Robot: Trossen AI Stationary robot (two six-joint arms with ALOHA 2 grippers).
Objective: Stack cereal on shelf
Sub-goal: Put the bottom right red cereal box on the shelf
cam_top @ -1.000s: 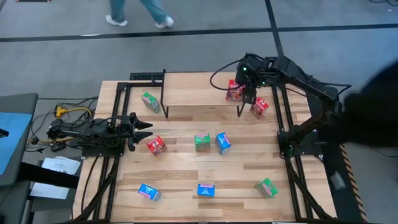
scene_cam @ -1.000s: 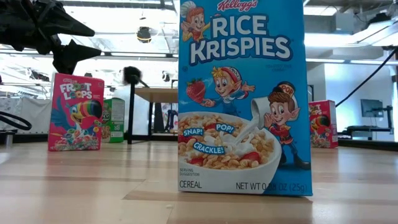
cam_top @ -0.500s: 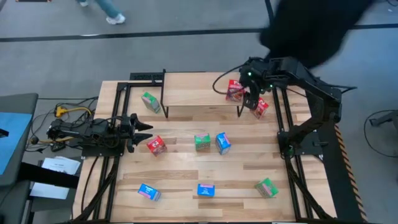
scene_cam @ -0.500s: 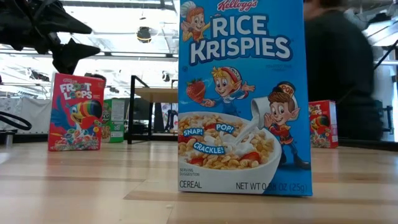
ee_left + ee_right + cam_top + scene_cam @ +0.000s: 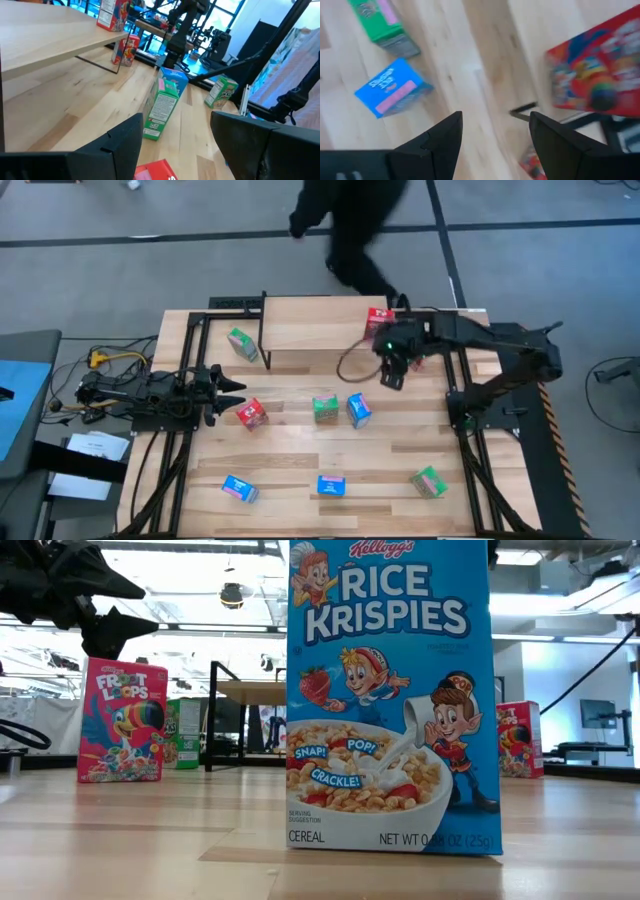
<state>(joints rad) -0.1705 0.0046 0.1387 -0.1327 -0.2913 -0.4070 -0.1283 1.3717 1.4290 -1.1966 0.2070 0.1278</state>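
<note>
High view first: we take the shelf (image 5: 315,325) as our landmark, a light-wood board standing at the far middle of the slatted table (image 5: 300,470). One red box (image 5: 378,316) stands on the shelf's right end. The right gripper (image 5: 392,374) hangs just off the shelf's front right corner, above the table, its fingers parted with nothing between them; that red box lies just behind it, apart from the fingers. In the right wrist view a second red box (image 5: 536,161) shows on the table beside the shelf's leg.

The left gripper (image 5: 228,387) waits well to the front left of the shelf, fingers moderately apart and empty, with a third red box (image 5: 252,413) just ahead of its tips, not touching.

A green box (image 5: 241,343) leans by the shelf's left end. Another green box (image 5: 325,408) and a blue box (image 5: 359,409) stand side by side in front of the shelf. Farther forward lie two blue boxes (image 5: 239,488) (image 5: 331,485) and a green one (image 5: 428,481).

A person in dark clothes (image 5: 350,225) passes behind the shelf.
</note>
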